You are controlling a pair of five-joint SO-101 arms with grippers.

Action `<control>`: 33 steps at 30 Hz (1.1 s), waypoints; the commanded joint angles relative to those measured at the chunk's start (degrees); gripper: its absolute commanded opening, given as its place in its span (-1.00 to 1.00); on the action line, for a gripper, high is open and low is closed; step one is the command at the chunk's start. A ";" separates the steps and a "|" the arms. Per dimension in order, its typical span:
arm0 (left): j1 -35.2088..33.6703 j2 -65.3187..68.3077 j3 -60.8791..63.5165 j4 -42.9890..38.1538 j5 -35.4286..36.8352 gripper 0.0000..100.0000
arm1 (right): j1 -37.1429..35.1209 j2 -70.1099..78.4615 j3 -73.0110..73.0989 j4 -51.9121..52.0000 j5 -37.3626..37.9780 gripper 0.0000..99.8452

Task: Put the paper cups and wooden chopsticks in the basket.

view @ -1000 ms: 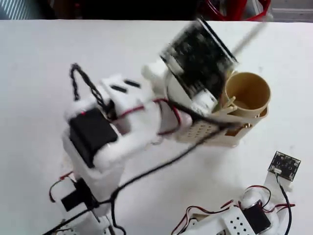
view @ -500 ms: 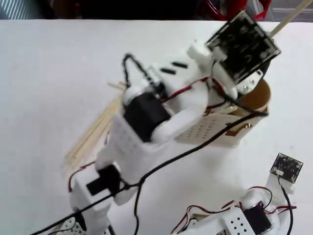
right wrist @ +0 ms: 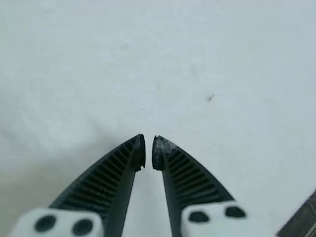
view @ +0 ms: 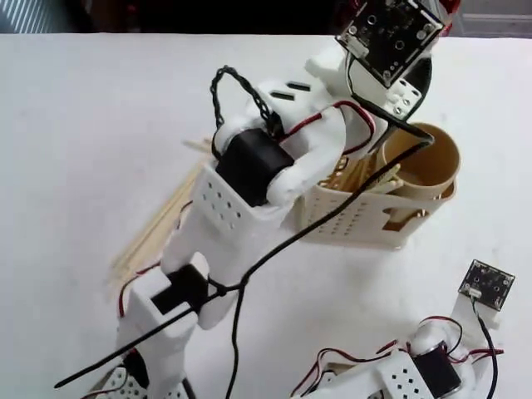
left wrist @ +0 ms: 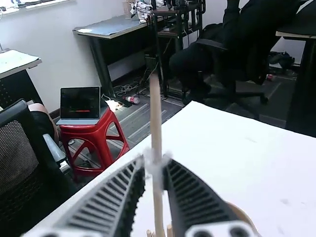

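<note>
While a wooden chopstick [left wrist: 155, 113] stands upright, pinched between the left fingers [left wrist: 138, 175], a paper cup [view: 426, 158] sits in the white basket [view: 357, 224] below them. More chopsticks [view: 158, 229] lie loose on the surface [view: 83, 125], well aside. The right fingers [right wrist: 138, 150] hang closed and empty above the surface.

One basket [view: 349, 223] sits on the bench [view: 83, 125], and one paper cup [view: 426, 156] stands in it. A loose bundle of chopsticks [view: 154, 234] lies on the bench, too overlapped to count. A few more are in the basket. One chopstick [left wrist: 156, 123] is pinched between the left gripper [left wrist: 154, 165] fingers [left wrist: 123, 192]. There are two arms, the left arm [view: 224, 218] and the right arm [view: 416, 371].
</note>
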 commanded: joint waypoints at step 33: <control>-42.59 -44.44 98.02 4.40 -27.08 -0.70 | 0.40 -0.04 0.53 -0.04 0.44 -0.92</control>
